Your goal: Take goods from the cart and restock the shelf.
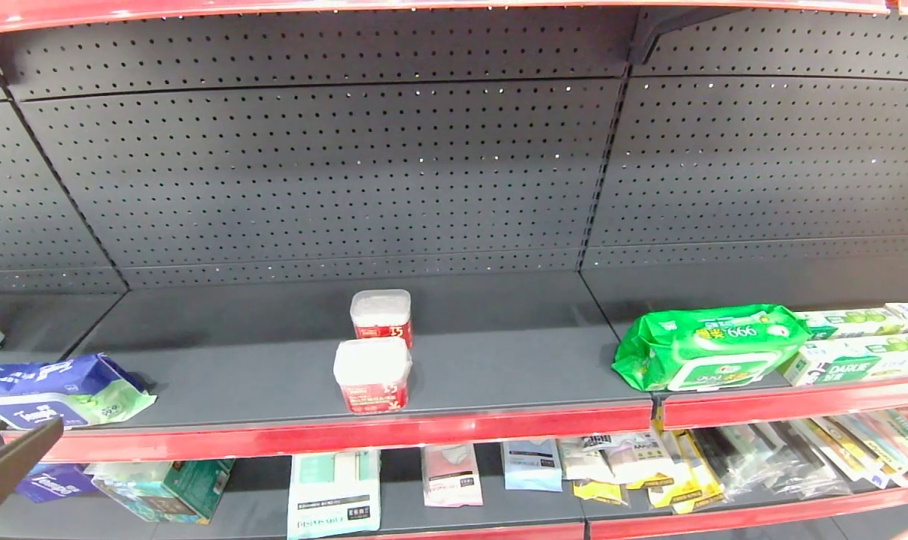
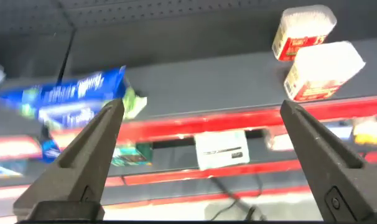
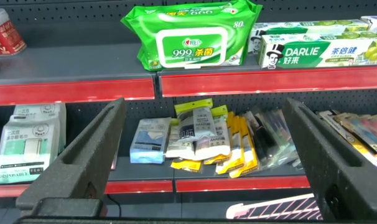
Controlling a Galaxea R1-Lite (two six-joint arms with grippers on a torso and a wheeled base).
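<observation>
From the head, facing the shelf [image 1: 498,360] square on, tilted a little down, near enough to take in one board and the lower shelf [image 1: 401,480] beneath. From the left wrist, near the board's front edge, looking in between the spread fingers of the left gripper [image 2: 202,104]; shared with the head: tubs [image 1: 373,375], blue pack [image 1: 56,390]. From the right wrist, close, facing the right end of both boards past the spread right gripper [image 3: 204,102]; shared with the head: green pack [image 1: 712,346], toothpaste boxes [image 1: 858,358].

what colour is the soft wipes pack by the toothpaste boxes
The soft wipes pack is bright green with a white flap, clearest in the right wrist view.
</observation>
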